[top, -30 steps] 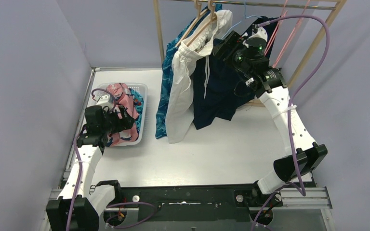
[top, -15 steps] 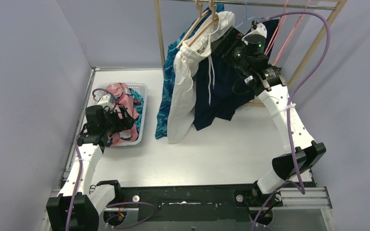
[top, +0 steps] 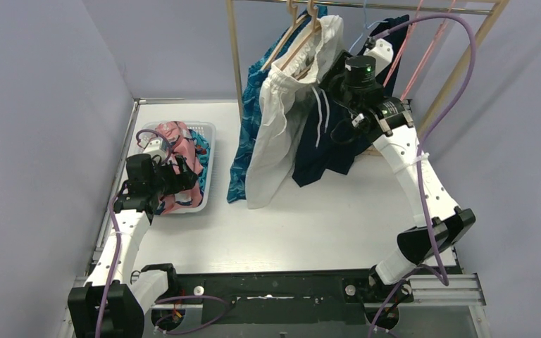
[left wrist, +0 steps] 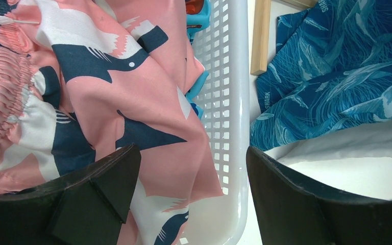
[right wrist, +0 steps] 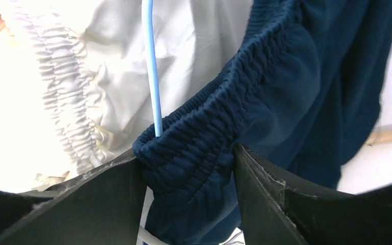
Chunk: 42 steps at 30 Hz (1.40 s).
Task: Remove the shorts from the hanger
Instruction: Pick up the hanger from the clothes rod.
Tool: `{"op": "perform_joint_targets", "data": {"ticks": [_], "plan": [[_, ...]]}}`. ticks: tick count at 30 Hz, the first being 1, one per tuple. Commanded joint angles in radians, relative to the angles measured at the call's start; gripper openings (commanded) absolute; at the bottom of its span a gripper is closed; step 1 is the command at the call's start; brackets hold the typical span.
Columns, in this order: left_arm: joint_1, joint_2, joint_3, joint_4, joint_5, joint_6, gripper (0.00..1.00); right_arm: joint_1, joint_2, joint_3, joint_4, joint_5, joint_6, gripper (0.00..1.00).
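Three pairs of shorts hang from the rack: blue leaf-pattern [top: 241,134], white drawstring [top: 271,141] and plain navy [top: 324,144]. My right gripper [top: 334,88] is up at the navy pair. Its fingers are closing on the bunched navy waistband [right wrist: 224,112], right beside the thin blue hanger wire [right wrist: 153,76]. The white shorts [right wrist: 81,76] hang just behind. My left gripper [top: 183,176] hovers open over the basket, holding nothing. The pink-and-navy shorts [left wrist: 148,87] lie below it, inside the basket.
A white mesh basket [top: 208,165] at the left holds the pink shorts and a teal piece. The wooden rack frame [top: 234,49] and its top rail [top: 366,5] stand at the back. Wooden hangers [top: 296,39] carry the white and leaf-pattern shorts.
My right gripper has pushed in onto the navy waistband and narrowed onto it, and the navy shorts have swung right and bunched. The left arm has not moved.
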Motion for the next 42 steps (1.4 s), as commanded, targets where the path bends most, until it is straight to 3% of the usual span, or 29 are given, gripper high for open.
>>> {"op": "perform_joint_targets", "data": {"ticks": [1, 5, 14, 28, 31, 42], "plan": [[-0.003, 0.003, 0.018, 0.035, 0.018, 0.013, 0.76, 0.001, -0.112, -0.017, -0.017, 0.157, -0.078, 0.58], [-0.003, 0.009, 0.020, 0.035, 0.025, 0.013, 0.76, -0.015, -0.138, -0.036, 0.002, 0.182, -0.140, 0.59], [-0.004, 0.002, 0.019, 0.028, 0.020, 0.016, 0.76, -0.057, 0.001, 0.145, -0.099, 0.107, -0.216, 0.65], [-0.009, 0.003, 0.018, 0.026, 0.025, 0.016, 0.76, -0.066, -0.071, 0.119, 0.012, 0.117, -0.349, 0.09], [-0.010, 0.005, 0.018, 0.025, 0.024, 0.016, 0.76, -0.065, -0.096, 0.050, 0.081, 0.112, -0.388, 0.01], [-0.011, 0.009, 0.019, 0.021, 0.019, 0.016, 0.76, -0.068, -0.265, -0.225, 0.450, 0.077, -0.495, 0.00]]}}
